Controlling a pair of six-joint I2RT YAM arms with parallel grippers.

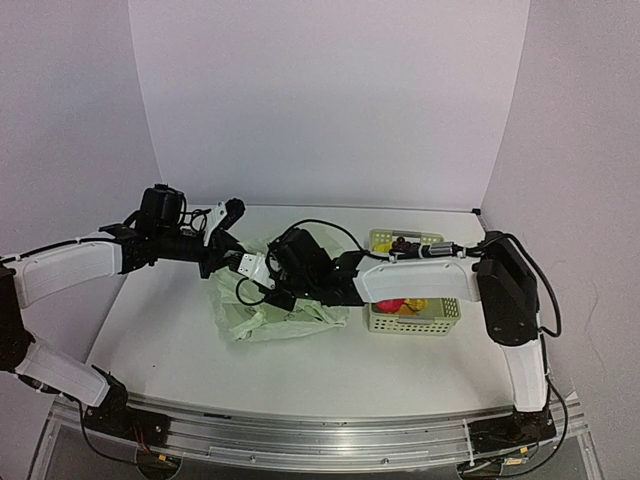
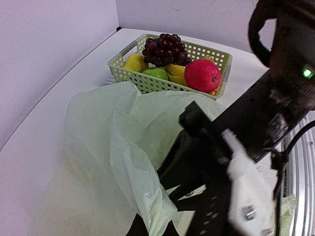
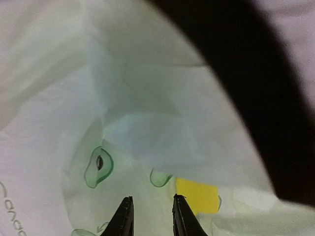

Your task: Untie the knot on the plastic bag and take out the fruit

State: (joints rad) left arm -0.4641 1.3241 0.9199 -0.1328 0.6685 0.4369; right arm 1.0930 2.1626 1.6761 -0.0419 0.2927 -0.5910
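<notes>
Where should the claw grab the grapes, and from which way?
Come straight down from above and pinch the top of the grapes. They are heaped higher than the rim of the basket, so the top is free, while the walls block the sides.

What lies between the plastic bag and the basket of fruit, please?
No object: in the top view only a narrow strip of table separates plastic bag and basket, with the right arm crossing above.
</notes>
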